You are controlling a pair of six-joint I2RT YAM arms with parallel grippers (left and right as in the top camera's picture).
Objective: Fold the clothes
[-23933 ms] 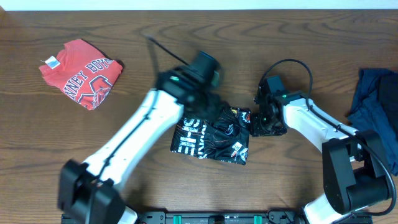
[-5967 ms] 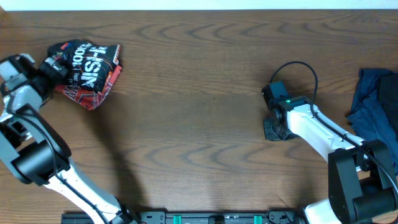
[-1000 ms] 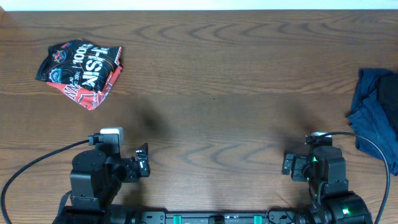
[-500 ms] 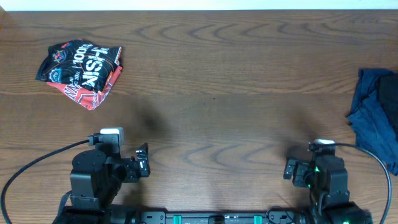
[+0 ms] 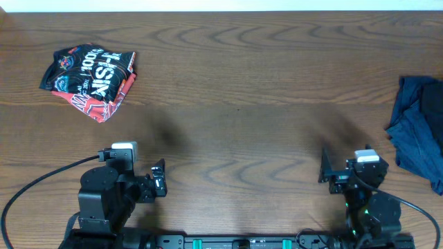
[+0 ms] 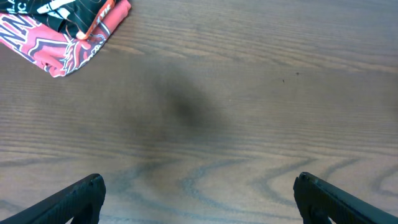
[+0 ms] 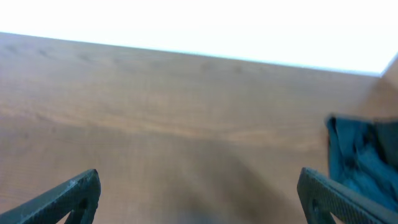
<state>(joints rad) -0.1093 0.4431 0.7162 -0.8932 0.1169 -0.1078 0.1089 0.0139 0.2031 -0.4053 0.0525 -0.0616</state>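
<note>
A folded black T-shirt (image 5: 88, 69) with white lettering lies on a folded red T-shirt (image 5: 98, 107) at the far left of the table. Both show in the left wrist view's top left corner, the black T-shirt (image 6: 59, 6) over the red T-shirt (image 6: 43, 46). Rumpled dark navy clothes (image 5: 419, 128) lie at the right edge, and the navy clothes (image 7: 364, 158) also show in the right wrist view. My left gripper (image 5: 160, 178) (image 6: 199, 196) stands open over bare wood near the front edge. My right gripper (image 5: 324, 168) (image 7: 199, 190) is open too, with nothing between its fingers.
The wooden table (image 5: 235, 104) stretches between the two piles. Both arm bases sit at the front edge, with cables looping beside them. A white wall shows beyond the table's far edge (image 7: 186, 53).
The right arm has drawn back a little toward its base and its wrist has tipped up. The left arm has moved too, and the black T-shirt has gone from the middle of the table onto the red T-shirt.
</note>
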